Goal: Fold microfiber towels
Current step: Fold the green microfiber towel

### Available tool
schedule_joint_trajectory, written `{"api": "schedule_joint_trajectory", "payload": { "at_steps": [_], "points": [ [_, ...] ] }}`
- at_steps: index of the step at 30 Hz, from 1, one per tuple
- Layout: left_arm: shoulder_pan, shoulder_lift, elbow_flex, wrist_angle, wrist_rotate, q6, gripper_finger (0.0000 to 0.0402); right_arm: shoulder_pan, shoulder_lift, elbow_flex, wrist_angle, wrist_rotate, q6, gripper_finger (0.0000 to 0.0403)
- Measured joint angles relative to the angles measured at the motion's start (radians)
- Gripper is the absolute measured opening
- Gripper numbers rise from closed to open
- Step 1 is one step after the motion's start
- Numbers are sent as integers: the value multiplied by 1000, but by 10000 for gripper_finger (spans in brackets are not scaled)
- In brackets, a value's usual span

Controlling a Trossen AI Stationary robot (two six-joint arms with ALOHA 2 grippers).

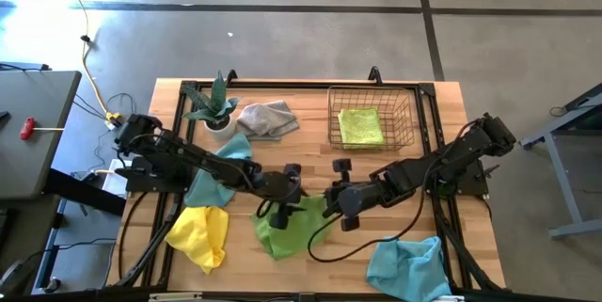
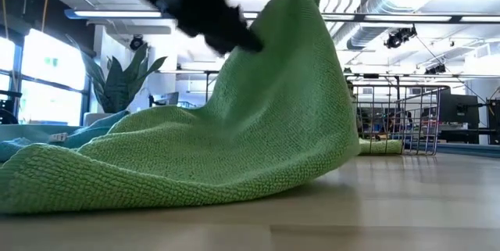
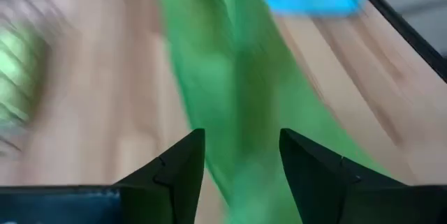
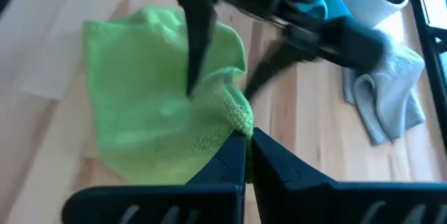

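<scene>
Right wrist view: right claw pinches lime green towel's corner mid-worktop, left claw spread over it; best lift evenly, lay corner squarely across.

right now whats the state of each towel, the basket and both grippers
green towel: one corner lifted, rest on table
right gripper: shut on green towel corner
left gripper: open over green towel
wire basket: upright, holds folded green towel
yellow towel: crumpled
blue towel: crumpled
grey towel: crumpled
</scene>
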Motion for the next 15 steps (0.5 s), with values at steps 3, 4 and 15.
{"api": "schedule_joint_trajectory", "payload": {
  "at_steps": [3,4,15],
  "points": [
    [4,-1,1,-108,50,-34,172,0,0,0,-44,23,-2,0],
    [4,-2,0,-146,56,-43,172,0,0,0,-60,24,-1,0],
    [-14,-10,1,-363,206,-149,172,-21,0,0,-188,38,59,0]
  ]
}}
